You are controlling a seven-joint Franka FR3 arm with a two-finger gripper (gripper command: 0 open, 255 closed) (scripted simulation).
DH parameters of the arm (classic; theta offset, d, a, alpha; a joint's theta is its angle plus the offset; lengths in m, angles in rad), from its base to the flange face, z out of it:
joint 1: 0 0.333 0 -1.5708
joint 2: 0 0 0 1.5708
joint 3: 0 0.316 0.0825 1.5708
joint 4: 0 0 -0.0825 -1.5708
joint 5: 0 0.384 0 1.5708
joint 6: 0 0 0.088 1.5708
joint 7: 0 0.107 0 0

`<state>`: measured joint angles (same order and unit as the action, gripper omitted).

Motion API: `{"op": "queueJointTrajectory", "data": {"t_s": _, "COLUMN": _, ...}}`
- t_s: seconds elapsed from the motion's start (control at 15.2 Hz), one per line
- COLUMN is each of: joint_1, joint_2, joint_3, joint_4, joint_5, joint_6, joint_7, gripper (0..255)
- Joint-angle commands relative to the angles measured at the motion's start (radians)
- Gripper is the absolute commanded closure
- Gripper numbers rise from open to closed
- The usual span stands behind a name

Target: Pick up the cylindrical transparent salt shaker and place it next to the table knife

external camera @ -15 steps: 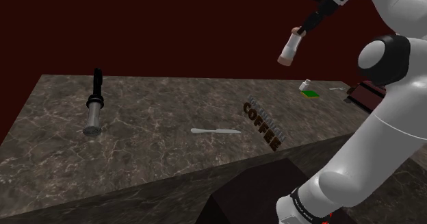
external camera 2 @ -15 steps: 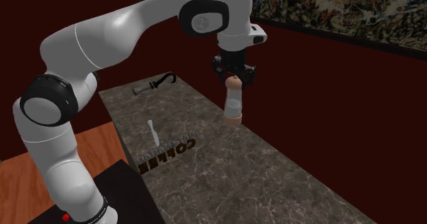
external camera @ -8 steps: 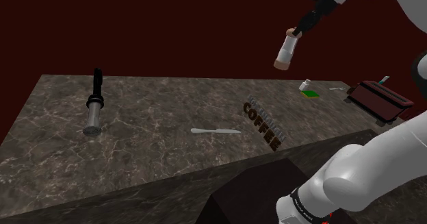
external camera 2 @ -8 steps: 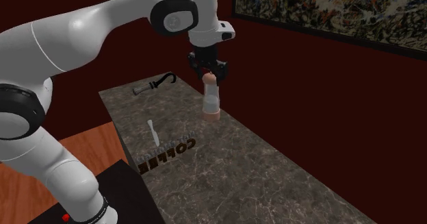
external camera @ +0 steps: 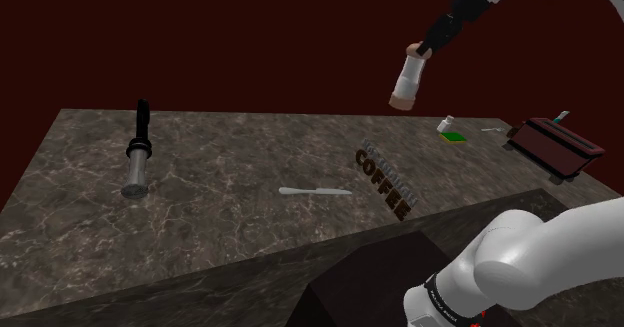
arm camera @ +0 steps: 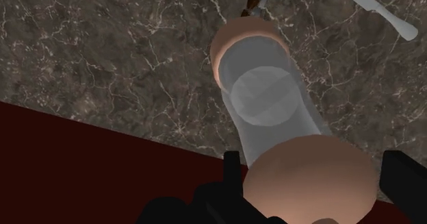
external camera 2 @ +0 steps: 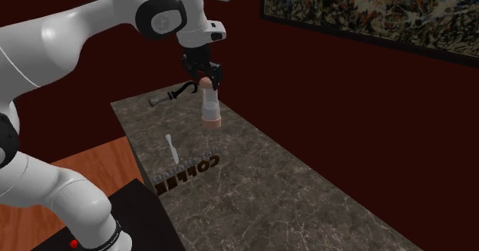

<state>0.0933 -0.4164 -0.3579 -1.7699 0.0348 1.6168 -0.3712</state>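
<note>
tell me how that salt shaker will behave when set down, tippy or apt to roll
Likely tippy: the salt shaker is tall and narrow, held by its cap in the gripper. If it topples, its round body would probably roll across the flat counter.

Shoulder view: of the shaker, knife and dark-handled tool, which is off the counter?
The salt shaker, clear with tan ends: it hangs in the gripper above the counter. The white knife and the dark-handled tool lie flat on it.

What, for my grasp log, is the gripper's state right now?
Gripper: shut on the shaker, in the air above the counter.
</note>
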Motion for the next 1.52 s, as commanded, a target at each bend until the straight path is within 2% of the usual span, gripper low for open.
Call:
{"op": "queueJointTrajectory", "data": {"t_s": 0.0, "joint_1": 0.004, "joint_2": -0.045, "joint_3": 0.047, "joint_4": -0.047, "joint_5": -0.009, "joint_6": 0.007, "joint_7": 0.055, "gripper": 255}}
{"op": "queueJointTrajectory", "data": {"t_s": 0.73, "joint_1": 0.042, "joint_2": -0.189, "joint_3": 0.285, "joint_4": -0.188, "joint_5": 0.015, "joint_6": 0.02, "joint_7": 0.326, "gripper": 255}}
{"op": "queueJointTrajectory", "data": {"t_s": 1.45, "joint_1": 0.091, "joint_2": -0.205, "joint_3": 0.52, "joint_4": -0.193, "joint_5": 0.076, "joint_6": 0.029, "joint_7": 0.591, "gripper": 255}}
